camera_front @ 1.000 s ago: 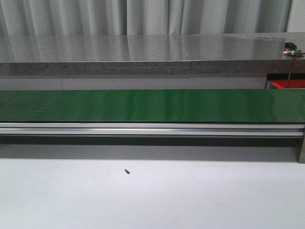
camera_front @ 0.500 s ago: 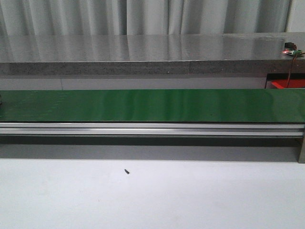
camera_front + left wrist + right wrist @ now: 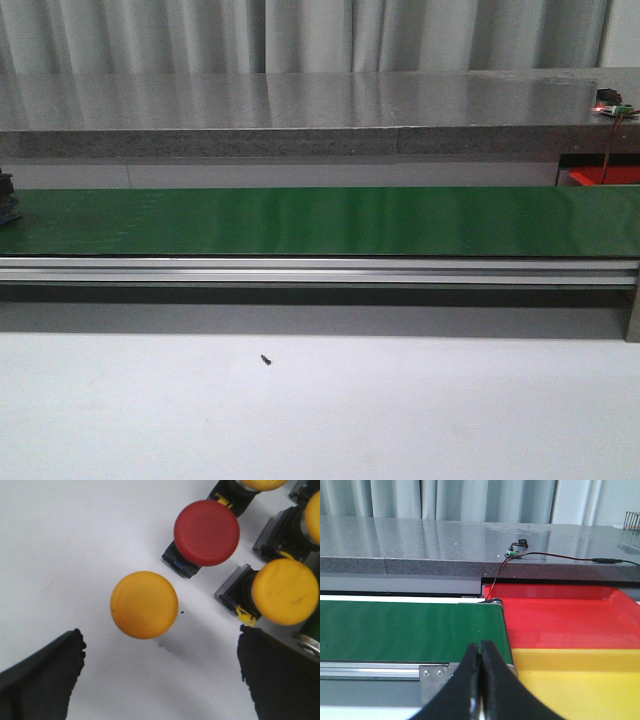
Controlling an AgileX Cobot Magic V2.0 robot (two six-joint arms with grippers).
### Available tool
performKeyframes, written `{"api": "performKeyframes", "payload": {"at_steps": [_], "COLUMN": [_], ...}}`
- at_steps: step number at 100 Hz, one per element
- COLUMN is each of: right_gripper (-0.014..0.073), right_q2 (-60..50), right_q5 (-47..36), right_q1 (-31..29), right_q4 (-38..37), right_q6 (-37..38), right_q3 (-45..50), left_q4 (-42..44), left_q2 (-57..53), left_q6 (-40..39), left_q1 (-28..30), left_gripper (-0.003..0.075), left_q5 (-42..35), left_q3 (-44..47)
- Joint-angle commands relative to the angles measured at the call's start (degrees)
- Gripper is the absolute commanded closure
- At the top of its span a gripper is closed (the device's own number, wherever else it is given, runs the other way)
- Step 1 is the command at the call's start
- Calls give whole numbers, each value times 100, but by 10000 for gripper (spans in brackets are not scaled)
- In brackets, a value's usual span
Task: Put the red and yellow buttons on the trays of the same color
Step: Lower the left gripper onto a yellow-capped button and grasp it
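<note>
In the left wrist view my left gripper (image 3: 160, 677) is open above a white surface, with nothing between its black fingers (image 3: 40, 680). A yellow button (image 3: 144, 604) stands cap-up just ahead of the gap. Beyond it are a red button (image 3: 206, 532) and another yellow button (image 3: 285, 591), both standing cap-up, and more yellow ones lie at the frame's edge. In the right wrist view my right gripper (image 3: 481, 652) is shut and empty. It hovers near the belt's end, by the red tray (image 3: 560, 617) and the yellow tray (image 3: 580, 685).
A long green conveyor belt (image 3: 320, 220) on an aluminium rail crosses the front view. A small dark object (image 3: 7, 197) shows at its far left edge; I cannot tell what it is. A grey counter (image 3: 300, 110) runs behind. A black speck (image 3: 266, 359) lies on the white table.
A dark object has come into the front view at the far left edge of the belt. Nothing else there has moved.
</note>
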Motion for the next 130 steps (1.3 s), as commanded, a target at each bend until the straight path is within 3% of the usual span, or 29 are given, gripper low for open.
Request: {"api": "performKeyframes", "payload": {"at_steps": [1,41,50,73,88,130], "right_gripper": [715,715,715,715,715,715], "right_q2": [-99,-99,-99,-99,-99,-99], "right_q5": [-430,-430,-430,-430,-430,-430], "right_q1": [17,17,17,17,17,17], "right_q4": [-15,-15,-15,-15,-15,-15], "right_q6": [5,5,5,5,5,5], "right_q3": [-110,-110,-110,-110,-110,-110], "left_q4": [-56,91,91,91,110,162], "left_q2": [-82,332,347,347,347,-750], "left_q6": [-51,-51,-51,-51,-51,-51], "left_q1": [17,17,17,17,17,3], "left_gripper": [113,127,195,470,562,573], "left_q5": [-335,-903,-956,-1004,-1004,-742], "left_q3": [-120,-120,-120,-120,-120,-120]}}
